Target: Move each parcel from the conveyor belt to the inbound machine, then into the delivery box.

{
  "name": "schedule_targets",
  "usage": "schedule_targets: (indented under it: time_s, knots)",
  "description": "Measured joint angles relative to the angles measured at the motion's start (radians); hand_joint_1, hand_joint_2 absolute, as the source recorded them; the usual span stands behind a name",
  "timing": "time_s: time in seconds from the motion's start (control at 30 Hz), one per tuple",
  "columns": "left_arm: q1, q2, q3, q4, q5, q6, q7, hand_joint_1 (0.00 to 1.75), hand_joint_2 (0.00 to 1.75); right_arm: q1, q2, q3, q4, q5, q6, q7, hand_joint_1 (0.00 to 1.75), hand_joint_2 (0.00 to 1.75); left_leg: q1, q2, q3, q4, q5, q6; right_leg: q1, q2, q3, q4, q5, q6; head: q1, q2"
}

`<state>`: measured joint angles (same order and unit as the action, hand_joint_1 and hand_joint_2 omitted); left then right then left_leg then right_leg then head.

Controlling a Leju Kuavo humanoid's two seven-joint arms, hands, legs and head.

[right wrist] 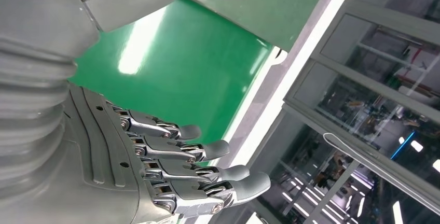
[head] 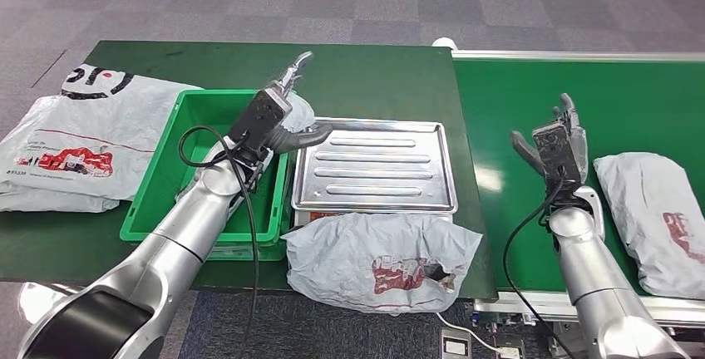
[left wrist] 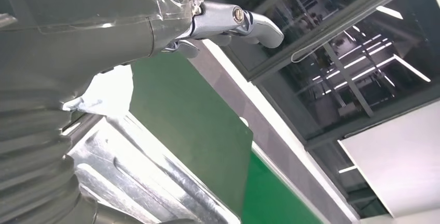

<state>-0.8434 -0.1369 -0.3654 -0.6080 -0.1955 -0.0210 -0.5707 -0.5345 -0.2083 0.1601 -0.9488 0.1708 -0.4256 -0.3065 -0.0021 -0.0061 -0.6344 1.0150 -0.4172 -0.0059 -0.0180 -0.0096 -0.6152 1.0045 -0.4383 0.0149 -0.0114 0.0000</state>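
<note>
Parcels on the far left: two grey-white poly bags (head: 79,147) lie on the dark green table (head: 374,85), printed with black and red marks, just beside the crate.
Delivery box: a green plastic crate (head: 158,201) stands left of the metal tray; a pale parcel (head: 299,114) shows at its far right corner, under the left hand.
Left hand: the left hand (head: 283,114) hovers over that corner with thumb out toward the tray and fingers raised; whether it touches the parcel below cannot be told, but it looks released rather than clasped on anything. In the left wrist view its fingers (left wrist: 249,22) extend freely into the air.
Inbound machine: the ribbed steel tray (head: 374,164) sits mid-table with nothing on top.
Parcel at the near edge: a crumpled grey bag with a red print (head: 378,259) lies against the tray's front edge, partly overhanging the table.
Right hand: the right hand (head: 553,147) is held upright over the bright green conveyor belt (head: 515,110), fingers spread, holding nothing.
Belt parcel: a grey bag with a red print (head: 657,218) lies just right of that hand, apart from it.
Handling: likely light, soft and slick; the film will sag and slide, so a broad grasp across the bulging middle should serve better than pinching a loose edge.
</note>
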Motion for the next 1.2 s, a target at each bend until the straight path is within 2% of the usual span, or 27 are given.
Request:
schedule_targets:
  time_s: [0.13, 0.23, 0.4, 0.53, 0.67, 0.77, 0.87, 1.03, 1.2]
  knots:
    - [0.000, 0.012, -0.044, -0.015, -0.086, -0.030, -0.009, 0.00, 1.75, 0.004, -0.002, 0.001, 0.001, 0.012, -0.003, 0.001, 0.00, 1.75, 0.000, 0.000, 0.000, 0.000, 0.000, 0.000, 0.000, 0.000, 0.000, 0.000, 0.000, 0.000, 0.000, 0.000]
    - [-0.001, 0.044, -0.096, -0.039, -0.165, -0.046, 0.010, 0.00, 1.75, 0.032, -0.013, 0.001, -0.007, 0.030, -0.010, 0.012, 0.00, 1.75, 0.000, 0.000, 0.000, 0.000, 0.000, 0.000, 0.000, 0.000, 0.000, 0.000, 0.000, 0.000, 0.000, 0.000]
    - [0.023, 0.139, -0.139, -0.118, -0.225, -0.051, 0.021, 0.00, 1.75, 0.127, -0.047, -0.014, -0.076, 0.079, 0.004, 0.042, 0.00, 1.75, 0.001, 0.000, 0.000, -0.001, -0.001, -0.001, 0.000, 0.001, -0.001, 0.000, -0.001, 0.000, 0.000, 0.000]
    - [0.084, 0.221, -0.146, -0.217, -0.233, -0.050, 0.031, 0.00, 1.75, 0.157, -0.055, -0.038, -0.112, 0.109, 0.030, 0.053, 0.00, 1.75, 0.001, 0.002, 0.000, -0.001, -0.001, -0.002, 0.001, 0.003, -0.001, 0.000, -0.001, -0.001, 0.000, 0.000]
    - [0.184, 0.304, -0.147, -0.349, -0.208, -0.068, 0.046, 0.00, 1.75, 0.157, -0.060, -0.055, -0.117, 0.127, 0.050, 0.056, 0.00, 1.75, 0.001, 0.004, 0.001, -0.001, -0.001, -0.002, 0.001, 0.004, -0.001, 0.000, -0.001, -0.001, 0.000, 0.000]
    - [0.244, 0.347, -0.147, -0.422, -0.201, -0.074, 0.050, 0.00, 1.75, 0.156, -0.064, -0.065, -0.117, 0.132, 0.055, 0.055, 0.00, 1.75, 0.001, 0.003, 0.001, -0.001, -0.001, -0.002, 0.001, 0.003, -0.001, 0.000, -0.001, -0.001, 0.000, 0.000]
    - [0.284, 0.375, -0.142, -0.479, -0.153, -0.112, 0.037, 0.00, 1.75, 0.152, -0.067, -0.066, -0.116, 0.132, 0.063, 0.052, 0.00, 1.75, 0.001, 0.002, 0.001, -0.001, -0.001, -0.002, 0.000, 0.002, 0.000, 0.000, -0.001, -0.001, 0.000, 0.000]
    - [0.388, 0.412, -0.083, -0.588, 0.031, -0.273, -0.039, 0.00, 1.75, 0.130, -0.087, -0.066, -0.095, 0.112, 0.070, 0.027, 0.00, 1.75, 0.001, 0.003, 0.001, -0.001, -0.002, -0.001, 0.000, 0.003, -0.001, 0.000, -0.001, -0.001, 0.000, 0.000]
    - [0.433, 0.430, -0.037, -0.640, 0.053, -0.310, -0.050, 0.00, 1.75, 0.122, -0.094, -0.066, -0.082, 0.105, 0.069, 0.021, 0.00, 1.75, 0.001, 0.002, 0.001, -0.001, -0.002, -0.001, 0.001, 0.002, -0.001, 0.000, -0.002, -0.001, 0.000, 0.000]
